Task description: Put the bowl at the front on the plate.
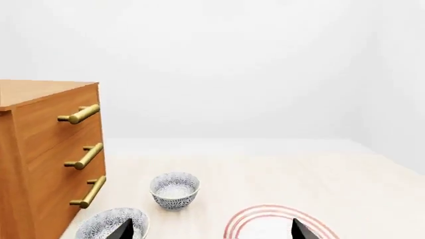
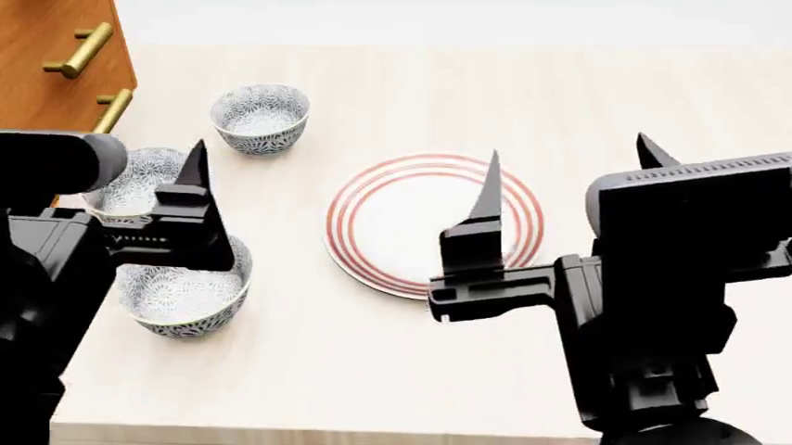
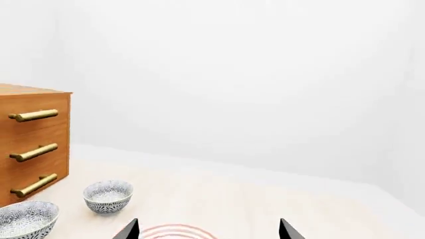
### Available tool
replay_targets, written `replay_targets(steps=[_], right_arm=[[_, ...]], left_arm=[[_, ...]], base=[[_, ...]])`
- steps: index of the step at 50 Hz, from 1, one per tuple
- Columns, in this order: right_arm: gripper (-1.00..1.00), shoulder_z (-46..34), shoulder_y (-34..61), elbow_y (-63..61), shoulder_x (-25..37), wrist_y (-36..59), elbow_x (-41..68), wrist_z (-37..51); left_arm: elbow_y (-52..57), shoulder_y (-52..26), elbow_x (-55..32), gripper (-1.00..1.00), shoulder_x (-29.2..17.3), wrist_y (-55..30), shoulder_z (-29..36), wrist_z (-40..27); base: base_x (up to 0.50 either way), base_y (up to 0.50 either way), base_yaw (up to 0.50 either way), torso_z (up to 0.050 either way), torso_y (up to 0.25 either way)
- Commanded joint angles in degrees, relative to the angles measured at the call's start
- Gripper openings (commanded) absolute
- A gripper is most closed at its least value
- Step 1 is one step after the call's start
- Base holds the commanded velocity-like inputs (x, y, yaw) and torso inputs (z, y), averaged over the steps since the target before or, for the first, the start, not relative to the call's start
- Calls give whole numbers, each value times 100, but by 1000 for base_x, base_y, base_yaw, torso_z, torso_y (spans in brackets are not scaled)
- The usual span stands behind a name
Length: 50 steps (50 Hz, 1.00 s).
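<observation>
Front bowl [image 2: 184,289] sits on the pale worktop [image 2: 371,371], nearest the robot, at the head view's lower left. Left end effector [image 2: 124,199] hangs above it; only one black finger [image 2: 195,199] shows clearly there, its body covering the bowl's far rim. In the left wrist view two dark fingertips [image 1: 126,230] stand well apart, so the left end effector is released, holding nothing.

Plate [image 2: 433,222], white with red rings, lies flat to the right of the bowl, apart from it, bare. Right end effector [image 2: 563,176] hovers over the plate's right half, its fingers [image 2: 485,199] spread wide with the plate rim between them in the right wrist view; released, empty.

Around: middle bowl [image 2: 136,176] lies just behind the front one, partly hidden by the left arm. Far bowl [image 2: 260,116] stands further back, clear of both. Wooden drawer unit [image 2: 56,56] with brass handles [image 2: 81,48] stands at the worktop's far left, close to the bowls.

Both arms reach forward from the torso, wrists roughly level, fingers pointing away from the robot.
</observation>
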Motion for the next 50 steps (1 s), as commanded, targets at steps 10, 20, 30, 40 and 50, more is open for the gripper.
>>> replay_targets(steps=[10,20,30,40,50], right_arm=[[100,-68,2855,129,303,1949,1026,157],[100,-132,3252,423,520,1930,1638,555],[100,-145,3398,600,720,1909,2275,1003],[100,-176,3371,687,834,1786,2509,1183],[100,-186,3337,723,885,1698,2638,1278]], left_arm=[[-357,-2649,-2068,100,41,-1660,-493,-1301],[-632,-2977,-2291,100,33,-1587,-446,-1505],[-688,-3061,-2561,100,-24,-1550,-467,-1705],[-778,-3004,-2694,100,-132,-1404,-396,-1805],[-834,-2914,-2821,100,-227,-1294,-336,-1901]], base=[[0,0,0,0,0],[0,0,0,0,0],[0,0,0,0,0],[96,0,0,0,0],[159,0,0,0,0]])
